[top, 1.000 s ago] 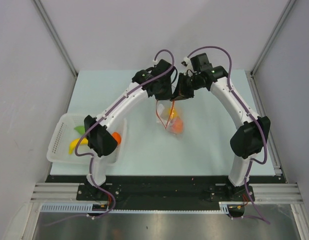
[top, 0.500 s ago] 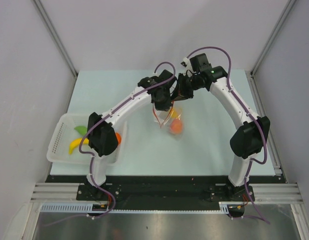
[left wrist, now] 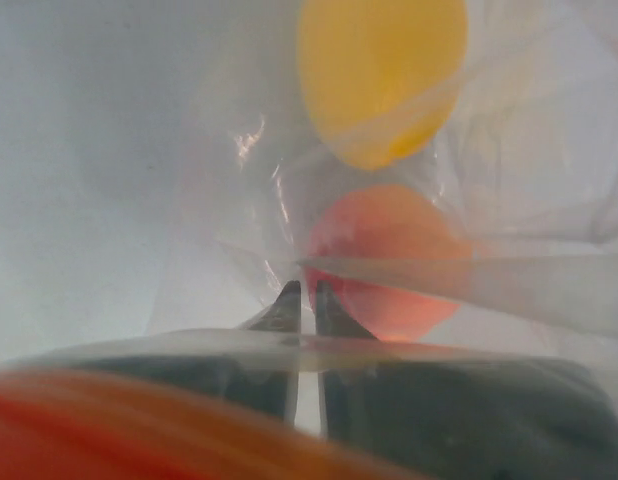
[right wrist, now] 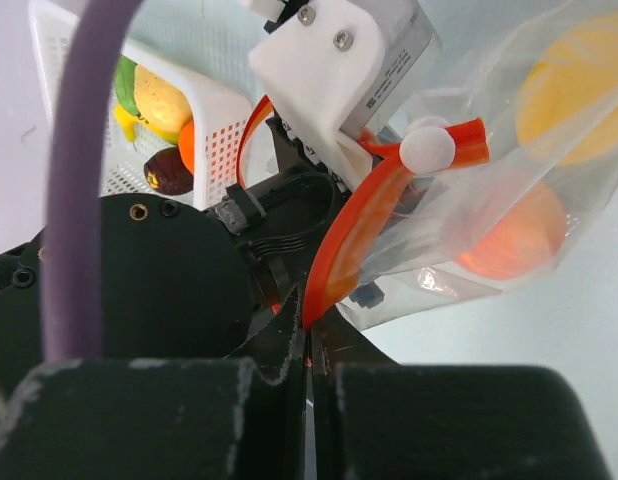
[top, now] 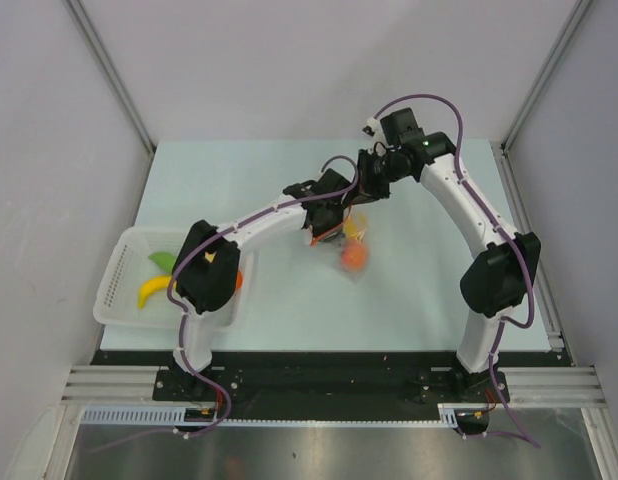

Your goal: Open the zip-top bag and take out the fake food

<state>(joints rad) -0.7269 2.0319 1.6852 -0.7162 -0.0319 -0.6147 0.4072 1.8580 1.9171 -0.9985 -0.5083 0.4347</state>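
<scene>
The clear zip-top bag (top: 341,243) hangs just above the table's middle, between both grippers. It holds a yellow fake fruit (left wrist: 384,70) and a peach-orange one (left wrist: 389,250), the latter also in the top view (top: 354,257). My right gripper (right wrist: 307,325) is shut on the bag's red-orange zip strip (right wrist: 354,225), near its white slider (right wrist: 429,148). My left gripper (left wrist: 302,292) is pressed in among the bag's plastic, its jaws almost together with nothing between them. The blurred zip strip (left wrist: 109,420) crosses close before its camera.
A white mesh basket (top: 114,270) stands at the table's left front edge, by the left arm's base. In it lie a yellow banana (top: 149,292), a green piece (top: 161,260), an orange one (top: 235,275) and a dark purple one (right wrist: 167,172).
My left gripper has moved toward the near side and down onto the bag. The bag's lower end has stayed in about the same place. My right gripper has stayed in place.
</scene>
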